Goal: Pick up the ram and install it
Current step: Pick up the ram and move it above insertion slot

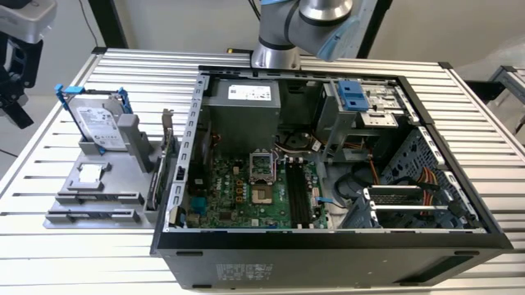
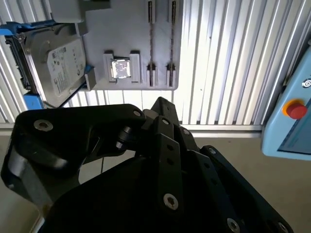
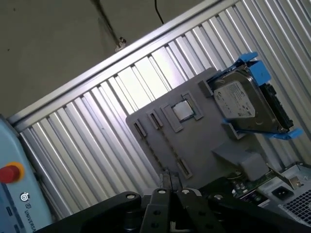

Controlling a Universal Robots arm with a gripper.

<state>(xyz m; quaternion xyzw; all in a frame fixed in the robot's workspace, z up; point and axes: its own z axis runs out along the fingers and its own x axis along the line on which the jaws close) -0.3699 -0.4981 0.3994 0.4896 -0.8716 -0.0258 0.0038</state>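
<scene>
The tool (image 3: 167, 180) hangs high over the slatted metal bench (image 1: 82, 258), at the exterior view's far left (image 1: 16, 92), well apart from the open computer case (image 1: 328, 264). In both wrist views its black links run together to one narrow tip. The fingers meet there, drawn narrow, with nothing seen between them.

Below it on the bench lies a grey fixture plate (image 3: 194, 141), just beside the case on the exterior view's left. On the plate a silver hard drive (image 1: 98, 126) leans in its blue frame (image 3: 252, 60), and a small square chip (image 2: 120, 68) sits in a pocket near the plate's middle.

Two long slotted holders lie side by side on the same plate. In the second wrist view, the ram (image 2: 150, 39) appears as a thin strip seen edge-on along one of them, though its colour and chips cannot be made out from there. It lies well apart from the tool and untouched.

Inside the case the green motherboard (image 1: 238, 196) lies flat, and its long black slots (image 1: 297, 196) run side by side near the middle of the case. The arm's base (image 1: 275, 55) stands behind the case
</scene>
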